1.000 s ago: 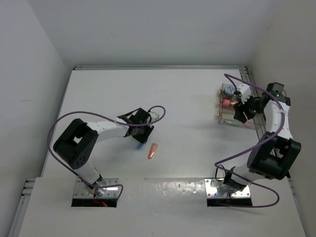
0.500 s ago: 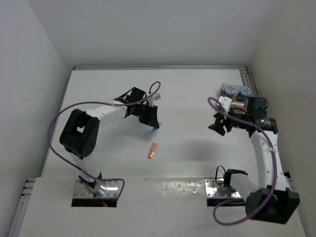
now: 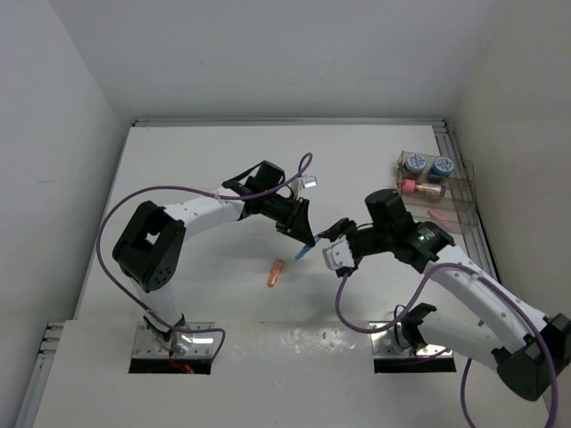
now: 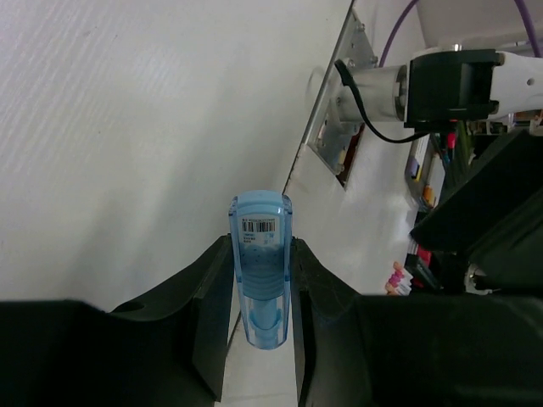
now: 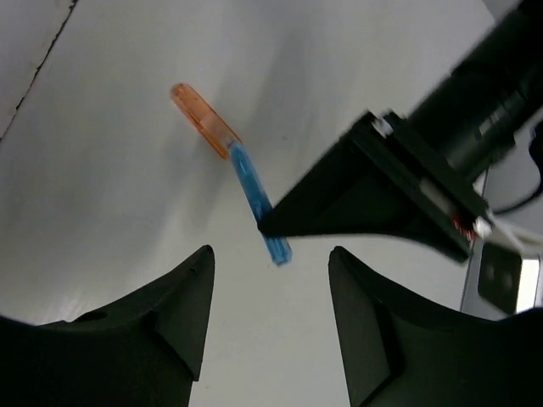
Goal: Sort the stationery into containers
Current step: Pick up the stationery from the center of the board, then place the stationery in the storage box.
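Observation:
My left gripper (image 3: 303,235) is shut on a blue capsule piece (image 3: 304,251) and holds it above the table's middle. In the left wrist view the capsule (image 4: 260,271) stands between the fingers, barcode label at its top. My right gripper (image 3: 336,245) is open and empty, just right of the capsule; in its wrist view the capsule (image 5: 257,199) juts from the left gripper (image 5: 382,186) ahead of the spread jaws. An orange capsule (image 3: 276,272) lies on the table, also in the right wrist view (image 5: 202,117). The clear box (image 3: 457,203) at back right holds two blue-and-white rolls (image 3: 415,163) and a pink marker (image 3: 421,187).
A pink piece (image 3: 443,216) lies at the box's near side. Purple cables loop over both arms. White walls close the table at left, back and right. The arm bases sit on a metal strip (image 3: 294,339) at the near edge.
My left gripper carried the blue capsule right and up, to the table's middle. My right arm swung away from the box down-left to face the capsule, jaws open.

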Controlling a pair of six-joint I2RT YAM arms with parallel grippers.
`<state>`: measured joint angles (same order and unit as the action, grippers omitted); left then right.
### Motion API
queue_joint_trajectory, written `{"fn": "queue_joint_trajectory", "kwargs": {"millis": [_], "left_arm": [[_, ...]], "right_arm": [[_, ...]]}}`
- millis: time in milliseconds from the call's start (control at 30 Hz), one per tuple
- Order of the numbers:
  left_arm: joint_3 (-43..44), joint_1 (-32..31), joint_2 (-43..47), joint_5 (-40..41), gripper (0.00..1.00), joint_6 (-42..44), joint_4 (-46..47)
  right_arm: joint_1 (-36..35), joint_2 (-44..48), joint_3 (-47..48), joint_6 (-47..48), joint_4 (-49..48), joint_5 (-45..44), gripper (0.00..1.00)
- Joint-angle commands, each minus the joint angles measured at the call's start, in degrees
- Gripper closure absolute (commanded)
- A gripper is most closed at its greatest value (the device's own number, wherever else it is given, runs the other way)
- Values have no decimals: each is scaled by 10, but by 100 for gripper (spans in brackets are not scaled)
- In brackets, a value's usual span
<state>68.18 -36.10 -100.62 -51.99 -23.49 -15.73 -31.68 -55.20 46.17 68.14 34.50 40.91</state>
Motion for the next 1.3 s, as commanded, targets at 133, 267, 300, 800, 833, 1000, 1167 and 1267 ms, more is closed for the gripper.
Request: {"fn": "queue_joint_trajectory", "kwargs": {"millis": [133, 267, 300, 800, 833, 1000, 1167, 1267], "left_arm": [[7, -5, -2, -26, 100, -23, 14], [0, -7, -1, -22, 100, -26, 19], [-2, -7, -1, -24, 100, -27, 20], [11, -6, -16, -7, 100, -23, 12], [11, -6, -16, -7, 100, -21, 12], [4, -6, -12, -5, 91, -15, 14], [-2, 1, -4, -7, 49, -11, 23], [6, 15, 5, 34, 0, 1, 5]], "right_arm": [[-123, -41, -27, 119, -86, -116, 48], [-145, -64, -27, 146, -95, -133, 50], [-150, -68, -28, 152, -98, -138, 50], [-184, -167, -33, 214, -117, -221, 64], [-184, -176, -33, 216, -122, -226, 65], [-177, -187, -30, 197, -138, -237, 87], [-145, -164, -46, 160, -150, -242, 100], [-109, -129, -55, 133, -135, -236, 100]]}}
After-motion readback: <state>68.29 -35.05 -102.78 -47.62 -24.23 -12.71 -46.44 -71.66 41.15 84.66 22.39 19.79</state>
